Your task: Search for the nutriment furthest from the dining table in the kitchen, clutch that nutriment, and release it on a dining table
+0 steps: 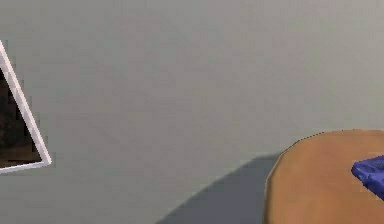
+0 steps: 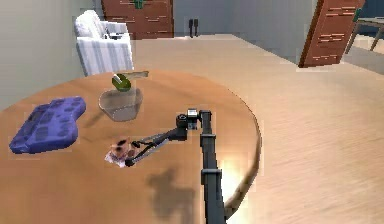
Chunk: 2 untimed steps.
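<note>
Forward view: a plain grey wall (image 1: 190, 80) takes up most of the field. A white-framed dark panel (image 1: 15, 135) hangs on it at the left edge. At the lower right, the curved rim of a round wooden table (image 1: 310, 170) enters, with one end of a blue tray (image 1: 372, 172) on it at the right edge.

Arm side view: this takes in most of the top of the round wooden table (image 2: 230, 110). The blue tray (image 2: 48, 125) lies flat near its left rim. Toward the middle stands a glass bowl (image 2: 120, 105) with a green item (image 2: 124, 82) resting across its top. The arm (image 2: 208, 170) rises from the bottom edge over the table, and the gripper (image 2: 135, 150) reaches down and left from its far end.

At the fingertips lies a small pink-and-white lump (image 2: 121, 152), the likely food item, on or just above the tabletop in front of the bowl and right of the tray. It cannot be told whether the gripper holds it or anything else, nor whether the pincer is open or closed. The lump is too small to give a long axis or heading (it reads as a rough blob).

Room: a pale tan floor (image 2: 310, 110), a white chair (image 2: 100, 42) beyond the table, and brown doors at the back (image 2: 135, 12) and right (image 2: 330, 30).
</note>
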Motion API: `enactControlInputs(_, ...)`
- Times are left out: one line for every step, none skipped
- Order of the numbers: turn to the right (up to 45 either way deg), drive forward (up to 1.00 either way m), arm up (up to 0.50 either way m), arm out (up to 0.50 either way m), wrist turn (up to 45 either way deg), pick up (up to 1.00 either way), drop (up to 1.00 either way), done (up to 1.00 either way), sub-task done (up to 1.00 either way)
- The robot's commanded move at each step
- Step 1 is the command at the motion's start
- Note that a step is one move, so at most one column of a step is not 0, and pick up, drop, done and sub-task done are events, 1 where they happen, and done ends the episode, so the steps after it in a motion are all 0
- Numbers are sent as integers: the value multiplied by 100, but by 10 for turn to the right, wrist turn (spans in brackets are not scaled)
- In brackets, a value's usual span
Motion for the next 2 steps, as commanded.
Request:
enactControlInputs(0, 0, 0, 0, 0, 0, 100, 0, 0)
enactControlInputs(0, 0, 10, 0, 0, 0, 0, 0, 0)
